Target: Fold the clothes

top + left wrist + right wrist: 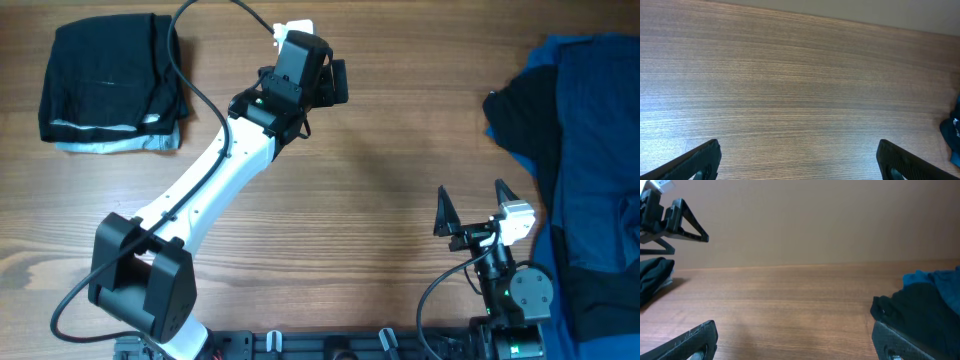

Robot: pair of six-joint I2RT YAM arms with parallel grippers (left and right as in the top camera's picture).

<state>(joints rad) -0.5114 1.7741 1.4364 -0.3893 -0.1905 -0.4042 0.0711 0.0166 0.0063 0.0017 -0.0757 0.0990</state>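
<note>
A stack of folded dark clothes (110, 85) lies at the far left of the table; it also shows at the left edge of the right wrist view (652, 277). A heap of unfolded blue and black clothes (580, 150) lies at the right; its edge shows in the right wrist view (920, 305) and a sliver in the left wrist view (952, 132). My left gripper (335, 82) is open and empty above the bare table top centre (800, 160). My right gripper (472, 205) is open and empty near the front, left of the heap (795, 340).
The wooden table (380, 170) lies between the stack and the heap. The left arm (210, 180) reaches diagonally from its base at the front left. The right arm's base (515, 295) stands at the front right, beside the heap.
</note>
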